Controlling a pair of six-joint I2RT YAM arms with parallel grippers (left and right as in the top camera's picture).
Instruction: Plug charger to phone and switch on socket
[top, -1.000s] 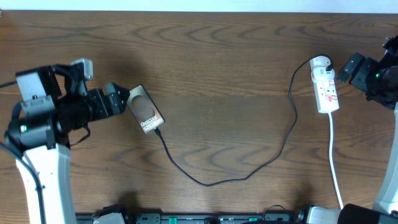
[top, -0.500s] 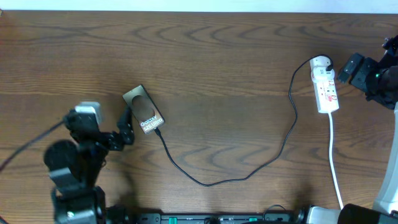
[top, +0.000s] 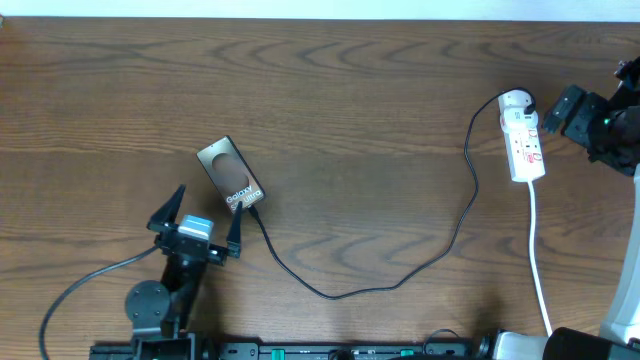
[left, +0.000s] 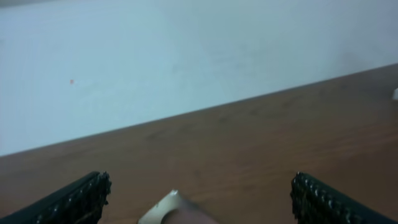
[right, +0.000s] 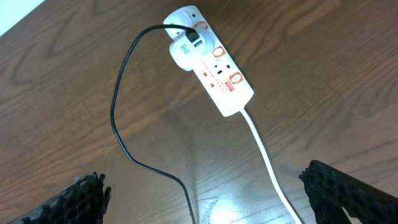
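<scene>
The dark-brown phone (top: 230, 177) lies at an angle on the table, left of middle; its far corner shows in the left wrist view (left: 174, 208). The thin black charger (top: 330, 294) runs from the phone's near end in a loop to the white plug head (top: 514, 101) in the socket (top: 526, 148). My left gripper (top: 200, 220) is open and empty, just in front of the phone (left: 200, 185). My right gripper (top: 562, 108) is open and empty, right of the socket (right: 219, 67), above cable and lead (right: 204, 180).
The socket's white lead (top: 540, 260) runs down to the table's front edge and shows in the right wrist view (right: 267, 158). A pale wall (left: 186, 62) stands behind the table's far edge. The left arm's thick black cable (top: 75, 285) trails at front left.
My left arm has pulled back from the phone's far left side towards the front edge, and its gripper now points at the phone from the near side. The right arm has not moved.
</scene>
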